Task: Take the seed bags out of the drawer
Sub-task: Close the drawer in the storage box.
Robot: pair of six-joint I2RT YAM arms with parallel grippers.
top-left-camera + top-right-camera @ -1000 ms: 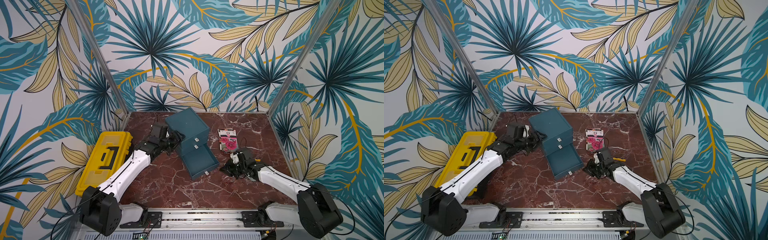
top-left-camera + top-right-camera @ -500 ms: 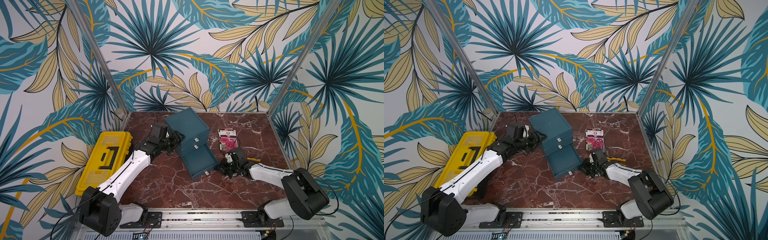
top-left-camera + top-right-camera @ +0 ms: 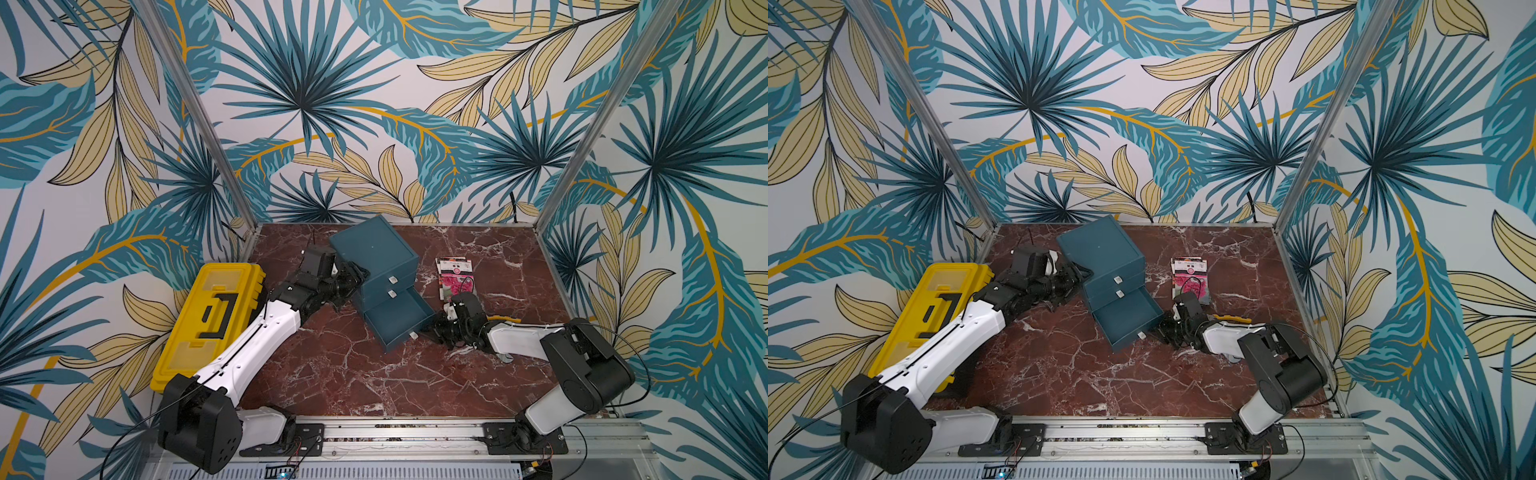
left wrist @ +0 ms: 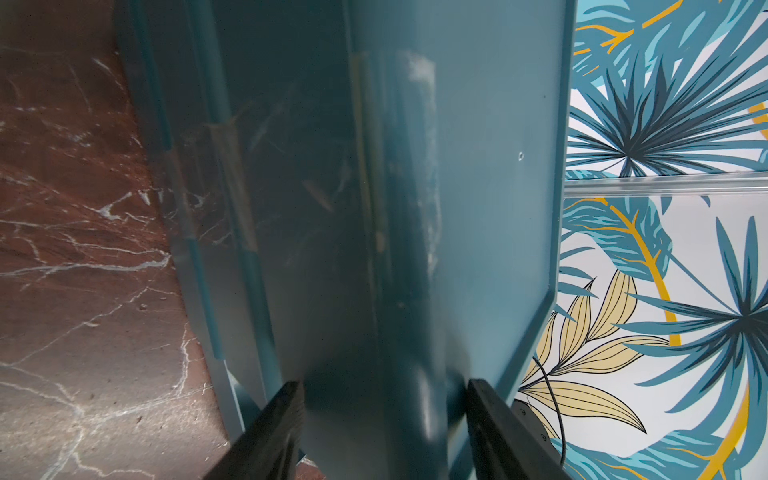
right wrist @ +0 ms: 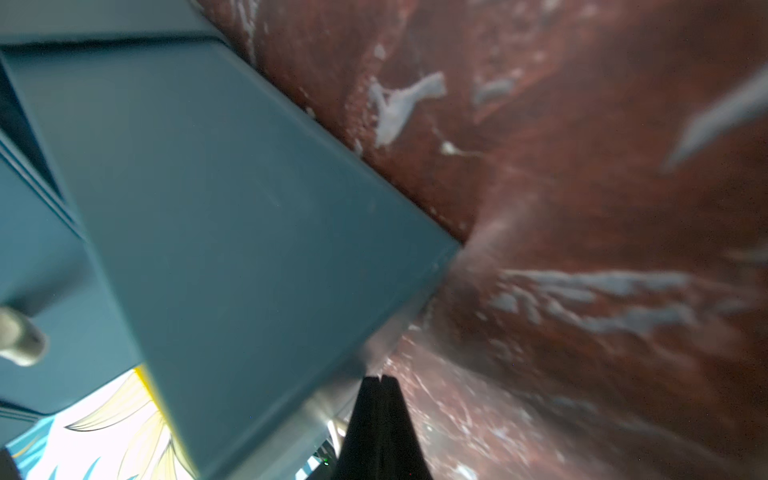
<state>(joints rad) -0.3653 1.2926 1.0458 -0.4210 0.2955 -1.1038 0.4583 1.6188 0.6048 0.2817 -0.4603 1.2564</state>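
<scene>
Lying flat on the marbled red tabletop (image 3: pixel 353 374), the seed bags (image 3: pixel 454 274) (image 3: pixel 1188 276) form a small overlapping pile outside the drawer, with a pink-bloom packet uppermost and white text bands at the far end. In both top views the pile sits just beside the teal chest of drawers (image 3: pixel 374 247) (image 3: pixel 1100 249), on the side toward the right arm, and that arm's wrist covers the pile's near edge.

The bottom drawer (image 3: pixel 395 322) (image 3: pixel 1125 322) stands pulled out, angled toward the front of the tabletop, with its pale knob (image 3: pixel 413 334) on the front face. The two drawers above it are closed.

The right pincer (image 5: pixel 380 380) has its black tips pressed together with nothing between them. It is low over the tabletop, close against the drawer's front face near its right corner. In a top view it shows just beside that corner (image 3: pixel 434 329).

The left pincer (image 4: pixel 382 399) is part open at the chest, one finger on each side of a rounded edge of its body. In both top views it meets the chest on the side away from the seed bags (image 3: pixel 359 274) (image 3: pixel 1079 272).

An orange handle (image 3: pixel 505 319) peeks out beside the right forearm. A yellow toolbox (image 3: pixel 212 320) (image 3: pixel 930 316) lies closed beyond the left arm, at the tabletop's edge.
</scene>
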